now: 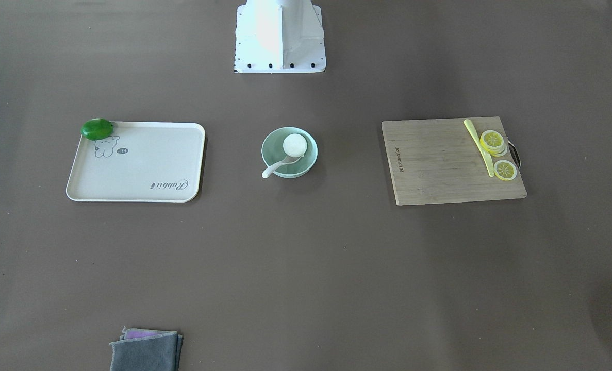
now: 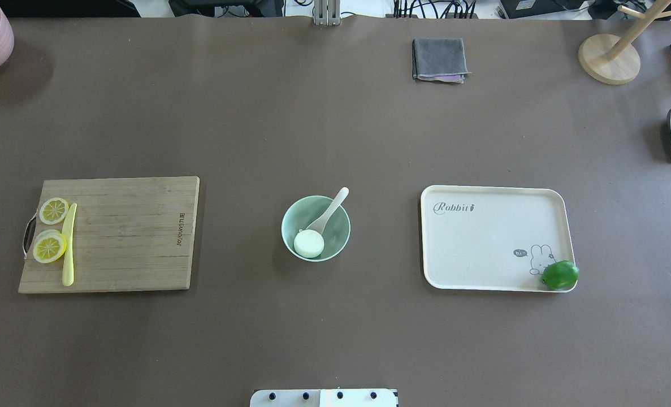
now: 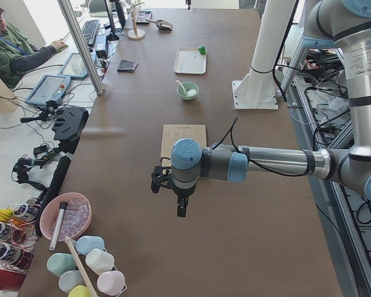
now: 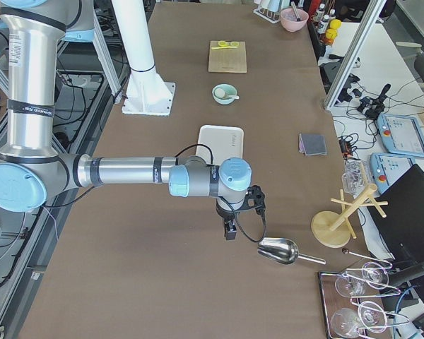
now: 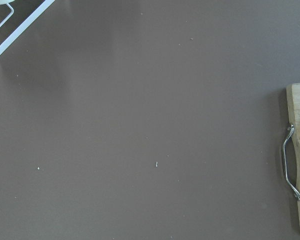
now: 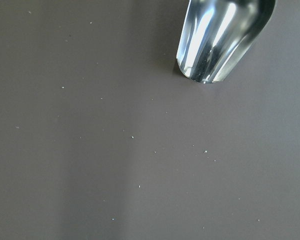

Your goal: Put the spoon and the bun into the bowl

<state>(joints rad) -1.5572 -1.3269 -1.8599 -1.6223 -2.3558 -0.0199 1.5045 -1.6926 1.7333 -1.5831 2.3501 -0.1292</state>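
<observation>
Evidently, in the front-facing view the small round white steamed bun (image 1: 295,145) and the glossy white soup spoon (image 1: 277,166) are seen lying in the round pale mint-green bowl (image 1: 311,154). The task is judged done, with no further grasp called for. Overhead, matte brown desk (image 2: 335,130) is shown all round the bowl. From the sides, the left pincer (image 3: 180,207) and right pincer (image 4: 230,229) are held far from the bowl; their spread cannot be told.

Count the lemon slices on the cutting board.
3 visible, all beside the knife at the handle end of the cutting board: far lemon slice, two near lemon slices. The near ones look stacked, so more may hide underneath.
</observation>
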